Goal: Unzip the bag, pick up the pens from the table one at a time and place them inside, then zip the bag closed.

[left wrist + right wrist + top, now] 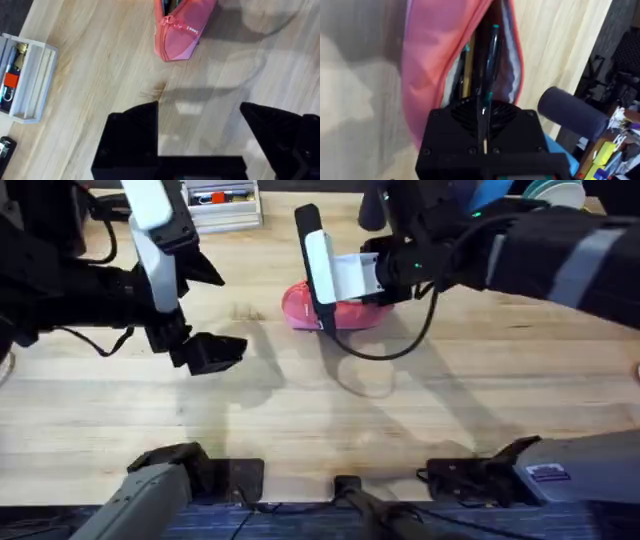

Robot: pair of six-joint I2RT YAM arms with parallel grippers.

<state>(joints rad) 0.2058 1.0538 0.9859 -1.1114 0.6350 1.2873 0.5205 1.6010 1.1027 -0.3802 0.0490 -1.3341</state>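
The table is pale joined planks, with a grey tray of small items near its far left edge. The pink bag lies at the middle far side, its zip open. My right gripper is just above the mouth, fingers closed on a dark pen beside a yellow one. My left gripper hangs open and empty, well apart from the bag.

Bag: I'm seeing the pink bag lying unzipped on the table.
Dark pen: the right gripper is pinching the dark pen over the opening.
Yellow pen: the yellow pen is lying inside.
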